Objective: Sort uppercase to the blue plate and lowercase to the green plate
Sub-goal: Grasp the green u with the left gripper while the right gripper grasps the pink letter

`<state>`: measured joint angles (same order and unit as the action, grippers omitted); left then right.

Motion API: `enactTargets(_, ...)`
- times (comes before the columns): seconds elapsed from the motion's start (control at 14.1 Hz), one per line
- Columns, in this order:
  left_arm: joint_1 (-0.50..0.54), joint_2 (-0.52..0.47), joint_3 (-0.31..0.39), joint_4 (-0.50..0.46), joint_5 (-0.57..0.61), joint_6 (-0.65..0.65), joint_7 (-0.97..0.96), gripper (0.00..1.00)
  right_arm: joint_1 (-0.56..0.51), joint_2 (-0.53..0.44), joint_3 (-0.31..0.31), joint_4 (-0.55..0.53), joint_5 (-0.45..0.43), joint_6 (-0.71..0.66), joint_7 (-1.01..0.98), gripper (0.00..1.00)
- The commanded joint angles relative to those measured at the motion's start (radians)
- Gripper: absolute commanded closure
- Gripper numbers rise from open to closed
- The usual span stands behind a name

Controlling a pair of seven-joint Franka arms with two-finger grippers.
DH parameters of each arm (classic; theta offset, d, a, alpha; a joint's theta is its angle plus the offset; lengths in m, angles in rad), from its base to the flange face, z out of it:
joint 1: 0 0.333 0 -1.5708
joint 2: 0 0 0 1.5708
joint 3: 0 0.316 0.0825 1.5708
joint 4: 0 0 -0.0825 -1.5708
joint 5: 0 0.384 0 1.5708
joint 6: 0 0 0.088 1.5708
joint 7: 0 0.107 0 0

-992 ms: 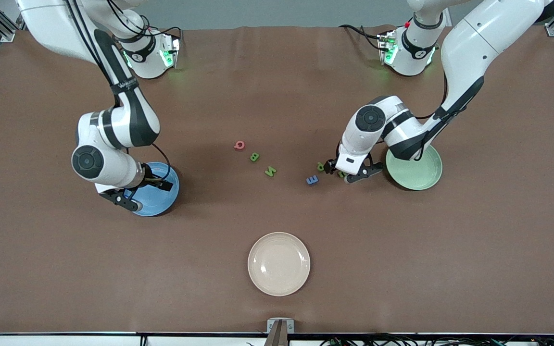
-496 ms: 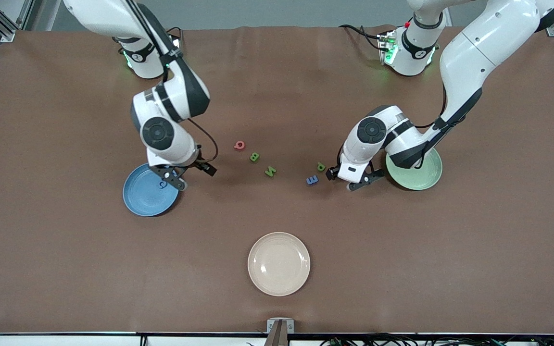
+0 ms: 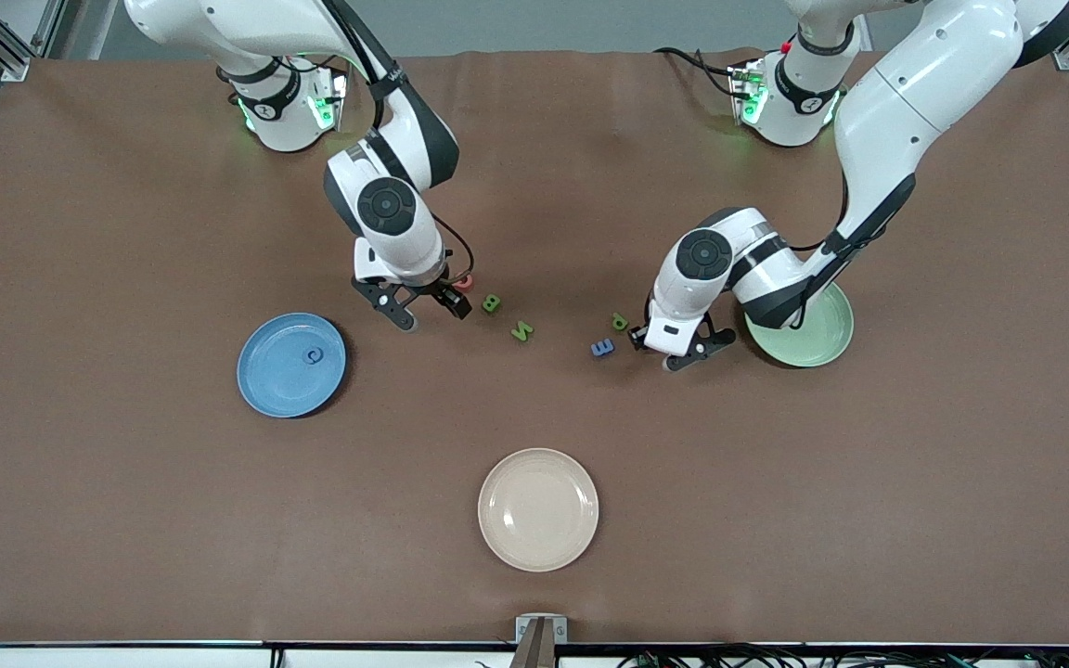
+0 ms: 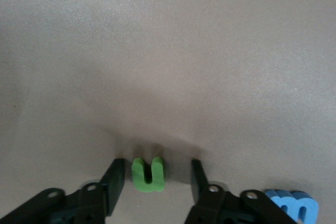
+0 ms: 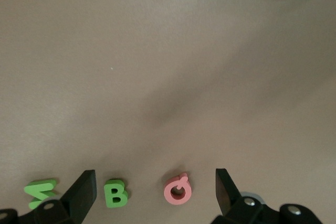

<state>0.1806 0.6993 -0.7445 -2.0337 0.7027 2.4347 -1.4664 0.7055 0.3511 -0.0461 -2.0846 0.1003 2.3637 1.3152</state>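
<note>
Currently, the brown cloth-covered counter (image 3: 126,510) is being occupied by three round, shallow, raised-rim plates and a row of small flat foam letters. The blue plate (image 3: 291,365) is lying toward the right arm's end, with a blue G (image 3: 314,355) resting in it. The green plate (image 3: 800,326) is lying toward the left arm's end and is being partly covered by the left arm's wrist. A cream plate (image 3: 538,509) is sitting nearest the front camera, well apart from the letters.

The right gripper (image 3: 427,310) is being held low over the counter beside the red Q (image 5: 178,191), with its fingers (image 5: 84,192) spread wide and empty; a second ago it was positioned over the blue plate. In the right wrist view, the green B (image 5: 116,193) and the Q are lying between the fingers, and the green N (image 5: 40,192) is lying just outside one finger.

The left gripper (image 3: 661,350) is being held down at the counter, its fingers (image 4: 113,184) narrowing around the green u (image 4: 148,173) with small gaps showing on both sides; a second ago they were standing wider. The blue m (image 3: 602,348) is lying just beside one finger, and the green p (image 3: 620,322) is lying near, farther from the front camera.
</note>
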Motion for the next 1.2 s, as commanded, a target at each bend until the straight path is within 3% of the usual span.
enactTargets(0.0,-0.009,0.006,0.01,0.007,0.018,-0.006,-0.02,0.65,0.017,-0.011,-0.011,-0.025,0.016,0.031,0.015,0.0)
enactTargets(0.35,-0.006,-0.001,0.01,0.006,0.02,-0.006,-0.011,0.85,0.04,0.025,-0.011,-0.077,0.016,0.149,0.038,0.0)
enactTargets(0.57,0.008,-0.036,0.005,-0.002,0.02,-0.026,0.001,0.87,0.042,0.054,-0.011,-0.13,0.016,0.278,0.038,0.0)
enactTargets(0.71,0.023,-0.072,-0.004,-0.007,0.012,-0.069,0.035,0.89,0.045,0.068,-0.011,-0.13,0.016,0.282,0.042,0.0)
enactTargets(0.85,0.098,-0.096,-0.079,-0.02,0.007,-0.14,0.09,0.91,0.074,0.068,-0.011,-0.132,0.016,0.27,0.087,0.0)
enactTargets(1.13,0.379,-0.095,-0.323,-0.066,0.007,-0.298,0.282,0.91,0.083,0.078,-0.009,-0.14,0.016,0.261,0.104,0.0)
